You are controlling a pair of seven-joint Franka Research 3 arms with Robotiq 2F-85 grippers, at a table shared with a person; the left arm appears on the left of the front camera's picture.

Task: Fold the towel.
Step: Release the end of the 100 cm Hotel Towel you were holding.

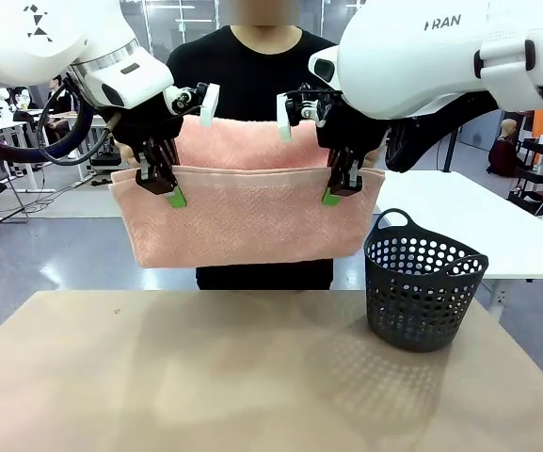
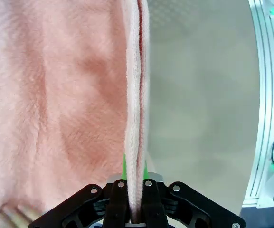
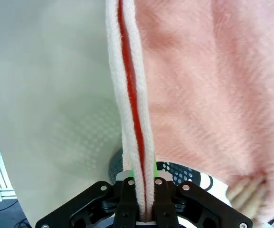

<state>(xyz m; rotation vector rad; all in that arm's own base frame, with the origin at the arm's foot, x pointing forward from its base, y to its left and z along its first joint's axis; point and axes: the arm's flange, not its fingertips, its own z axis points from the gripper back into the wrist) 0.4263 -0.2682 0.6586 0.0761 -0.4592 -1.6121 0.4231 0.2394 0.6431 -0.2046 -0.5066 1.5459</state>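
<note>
The towel [image 1: 252,215] hangs in the air above the bench [image 1: 186,377], stretched wide in front of the person [image 1: 252,66]. The left gripper [image 1: 165,191] has its fingers pinching the doubled upper edge near one end, and the right gripper [image 1: 339,191] does the same near the other. A dark perforated basket [image 1: 424,287] stands on the bench just below the towel's right end.

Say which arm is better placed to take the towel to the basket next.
Right, probably. Both are shut on the towel, held in the air. The right gripper hangs close to the basket; the left gripper is at the towel's far end from it.
</note>
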